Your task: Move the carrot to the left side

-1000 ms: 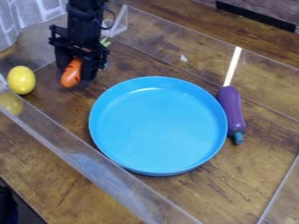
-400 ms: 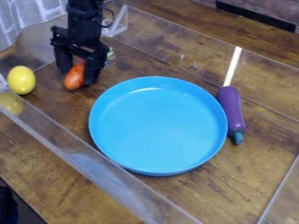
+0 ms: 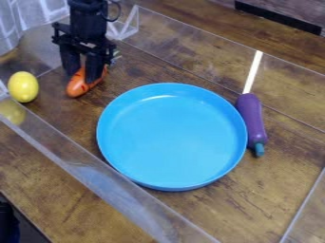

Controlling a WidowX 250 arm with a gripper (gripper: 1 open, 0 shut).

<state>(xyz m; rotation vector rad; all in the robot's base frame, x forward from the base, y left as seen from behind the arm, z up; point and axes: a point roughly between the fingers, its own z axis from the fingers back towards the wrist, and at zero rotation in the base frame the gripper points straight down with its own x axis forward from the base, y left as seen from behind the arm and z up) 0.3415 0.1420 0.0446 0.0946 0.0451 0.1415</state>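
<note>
One carrot (image 3: 79, 85) is all that needs moving, and I judge the job partly done: the jaws (image 3: 86, 73) look closed on it, dark fingers around its upper part. It sits near the yellow lemon (image 3: 23, 86), toward the left edge of the view, well apart from the purple eggplant (image 3: 250, 119) across the blue plate (image 3: 172, 133). I can't tell whether it touches the tabletop (image 3: 197, 43) or hangs just above. What's left, I'd say, is carrying it across if this spot falls short of the left side, then letting go.
</note>
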